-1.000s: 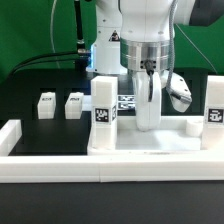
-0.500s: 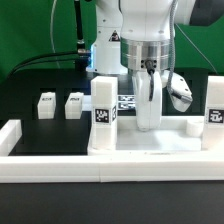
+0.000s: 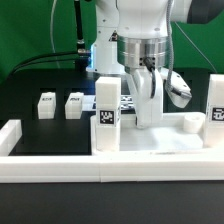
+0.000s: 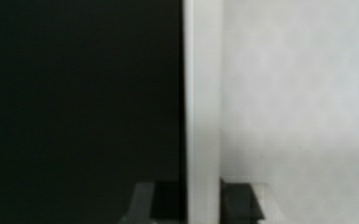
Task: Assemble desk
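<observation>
The desk's white tabletop panel (image 3: 150,140) lies flat just behind the border wall. Two tagged legs stand upright on it, one at the exterior view's left (image 3: 106,115) and one at its right edge (image 3: 215,105). My gripper (image 3: 148,120) reaches straight down at the panel's back edge. In the wrist view the gripper (image 4: 202,205) is shut on a thin white rim (image 4: 202,100), with a dark finger (image 4: 158,205) beside the rim. The panel's pale surface (image 4: 300,100) fills one side and the black table the other.
Two loose tagged legs (image 3: 45,104) (image 3: 74,103) lie on the black table at the exterior view's left. The marker board (image 3: 126,101) shows behind the left upright leg. A low white stub (image 3: 190,123) sits near the panel's right. The long white border wall (image 3: 100,168) runs along the front.
The gripper has moved slightly and the panel has shifted with it. The left upright leg now stands a little further toward the exterior view's right.
</observation>
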Motion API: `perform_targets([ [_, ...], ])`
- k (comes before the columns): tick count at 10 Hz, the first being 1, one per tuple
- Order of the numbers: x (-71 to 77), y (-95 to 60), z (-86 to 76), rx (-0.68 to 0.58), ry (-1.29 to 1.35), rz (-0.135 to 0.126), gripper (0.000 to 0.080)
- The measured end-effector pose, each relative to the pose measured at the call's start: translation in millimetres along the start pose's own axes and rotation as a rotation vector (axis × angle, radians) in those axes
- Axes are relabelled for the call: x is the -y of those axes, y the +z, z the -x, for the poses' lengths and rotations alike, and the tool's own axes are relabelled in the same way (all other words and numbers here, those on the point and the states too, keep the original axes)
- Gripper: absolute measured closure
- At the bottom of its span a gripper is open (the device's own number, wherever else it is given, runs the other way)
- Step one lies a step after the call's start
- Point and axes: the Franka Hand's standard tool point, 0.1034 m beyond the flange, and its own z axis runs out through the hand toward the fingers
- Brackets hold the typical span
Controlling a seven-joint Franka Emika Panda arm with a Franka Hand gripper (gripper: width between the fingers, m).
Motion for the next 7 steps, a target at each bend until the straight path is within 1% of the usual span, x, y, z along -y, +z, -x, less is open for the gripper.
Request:
perform_targets([
  [1,-3.6,1.4,-9.4,-0.009,-0.052,-0.003,0.0726],
  [2,-5.4,3.2,-15.5,-0.024,-0.042,-0.023,0.0726],
  [3,-5.6,3.8,-14.4,-0.025,-0.067,-0.022,0.0726],
  [4,-5.7,4.1,-15.2,-0.028,-0.171,-0.021,0.0726],
  [6,-8.3,5.8,-16.7,-0.029,-0.263,-0.014,0.0726],
  [7,-10.3,5.9,-21.2,-0.031,-0.341,-0.006,0.0725],
])
